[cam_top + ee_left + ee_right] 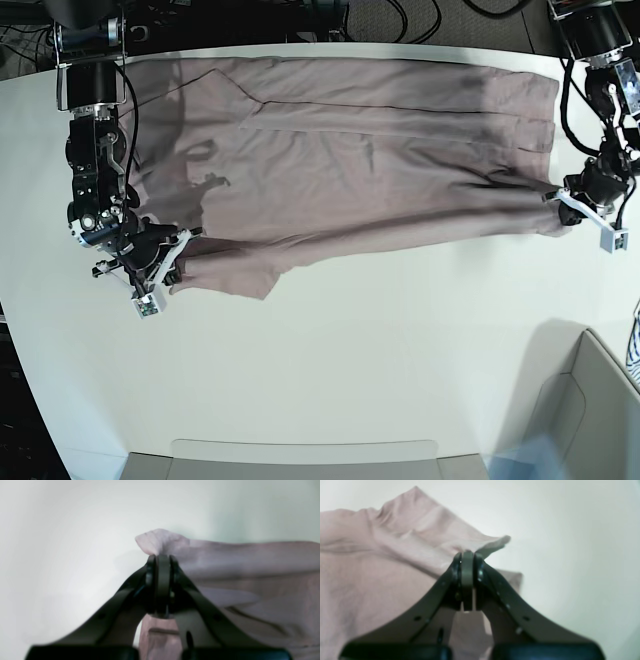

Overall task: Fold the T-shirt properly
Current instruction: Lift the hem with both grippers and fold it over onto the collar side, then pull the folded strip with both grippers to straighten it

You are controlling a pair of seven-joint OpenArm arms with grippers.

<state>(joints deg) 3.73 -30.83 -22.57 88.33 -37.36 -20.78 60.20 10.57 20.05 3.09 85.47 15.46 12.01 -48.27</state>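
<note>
White tabletop: my left gripper and right gripper pinch T-shirt edges closed; thin grips may slip.

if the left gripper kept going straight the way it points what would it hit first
Probably nothing new: the left gripper is shut on a bunched edge of the T-shirt, and past that fold its wrist view shows white table straight ahead, with more of the T-shirt to the right. Depth there is unclear.

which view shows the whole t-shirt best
The base view: it shows the whole T-shirt spread across the white table, pinched at opposite ends by the right gripper and left gripper. Each wrist view shows only part of the pink fabric, around shut jaws.
</note>
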